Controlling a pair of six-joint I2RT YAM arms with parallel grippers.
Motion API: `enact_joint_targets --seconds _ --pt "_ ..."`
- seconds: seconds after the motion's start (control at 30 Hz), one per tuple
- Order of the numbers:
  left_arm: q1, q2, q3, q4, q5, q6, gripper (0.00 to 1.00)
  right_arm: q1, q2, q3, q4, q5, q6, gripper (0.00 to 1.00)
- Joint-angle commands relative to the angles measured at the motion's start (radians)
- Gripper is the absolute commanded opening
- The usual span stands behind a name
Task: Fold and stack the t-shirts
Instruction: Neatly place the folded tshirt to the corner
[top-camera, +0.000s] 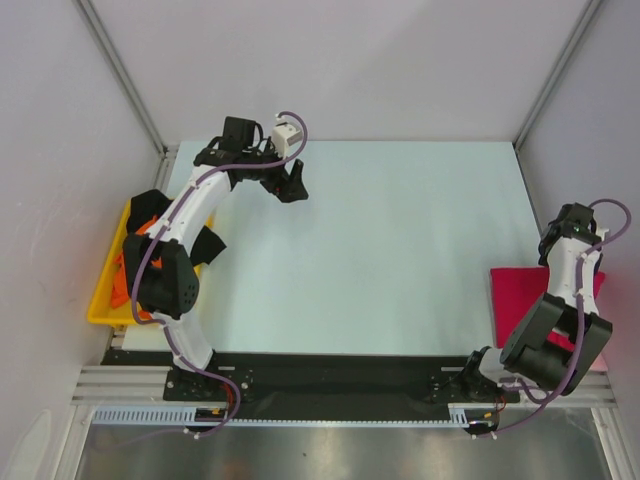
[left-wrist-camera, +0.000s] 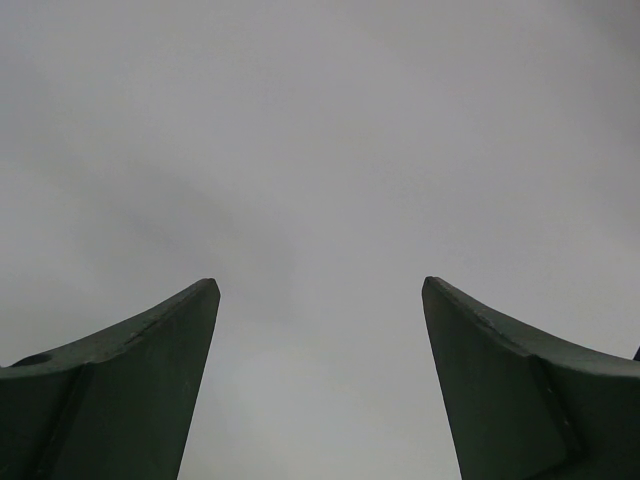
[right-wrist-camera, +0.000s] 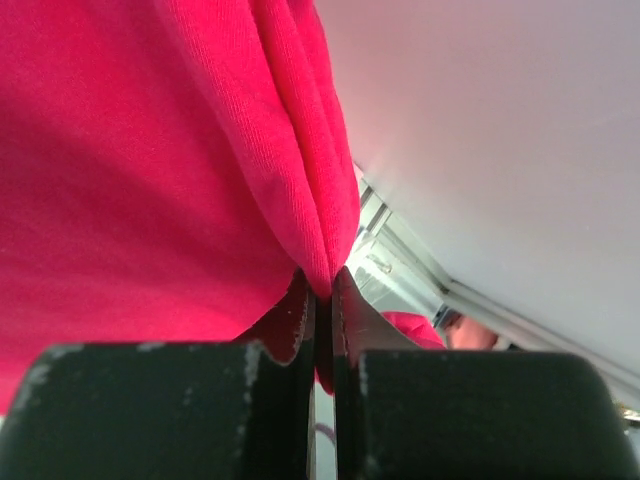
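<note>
The right claw (right-wrist-camera: 323, 290) is pinched fully closed on a doubled edge of the crimson red t-shirt (top-camera: 512, 296). Its wrist view shows the fold of cloth running straight into the seam between the two fingers. That shirt lies flat at the right edge of the worktop (top-camera: 400, 250), partly hidden under the right arm, so I cannot tell which way its long axis runs.

The left claw (top-camera: 291, 186) hangs over the far-left part of the worktop with its fingers spread wide and nothing between them. Its own camera sees only bare pale surface.

The remaining shirts are in the yellow tray (top-camera: 103, 290) at the left edge. The orange t-shirt (top-camera: 121, 283) and the black t-shirt (top-camera: 150, 203) are bunched together there, and the left arm crosses over them. I can make out no pale pink shirt.

What matters for the next pick is that this heap lies to the left of the left claw and nearer than it, back along that arm's own forearm. The claw's tips point right, towards the middle of the worktop. The left arm is plainly the closer one, since the right claw is well apart across the whole worktop and already occupied. Reaching the tray would probably mean drawing the left claw back and turning it.
</note>
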Motion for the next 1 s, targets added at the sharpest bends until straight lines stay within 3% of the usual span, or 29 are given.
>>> enact_joint_targets --seconds 0.0,0.13,0.17,0.2,0.23,0.27,0.37,0.53,0.77,0.87,0.97 --pt "-0.004 0.000 0.045 0.012 -0.006 0.014 0.89 -0.022 0.026 -0.009 0.103 0.059 -0.078 0.00" --pt "-0.004 -0.008 0.040 0.006 -0.018 0.025 0.89 -0.052 0.077 -0.010 0.166 0.091 -0.111 0.00" --pt "-0.004 -0.009 0.042 0.004 -0.019 0.025 0.89 -0.053 0.092 -0.015 0.184 0.111 -0.121 0.04" --pt "-0.004 -0.006 0.043 0.003 -0.021 0.025 0.89 -0.049 0.101 -0.013 0.198 0.116 -0.122 0.15" --pt "-0.002 -0.006 0.045 0.001 -0.021 0.025 0.89 -0.046 0.109 -0.007 0.201 0.116 -0.119 0.36" --pt "-0.004 -0.003 0.045 -0.001 -0.022 0.027 0.89 -0.039 0.126 0.011 0.206 0.131 -0.115 0.66" --pt "-0.004 0.000 0.048 -0.001 -0.022 0.030 0.90 0.021 0.135 0.063 0.217 0.200 -0.113 0.78" --pt "-0.007 -0.007 0.043 0.003 -0.016 0.023 0.90 0.108 0.117 0.126 0.125 0.165 -0.017 0.80" --pt "-0.010 -0.034 0.028 -0.005 -0.022 0.028 0.90 0.329 0.043 0.071 -0.062 -0.114 0.285 0.69" --pt "-0.012 -0.041 0.028 -0.007 -0.019 0.025 0.91 0.427 0.014 0.062 -0.049 -0.192 0.373 0.70" --pt "-0.013 -0.050 0.025 -0.011 -0.021 0.025 0.90 0.437 0.026 0.033 -0.014 -0.231 0.425 0.70"
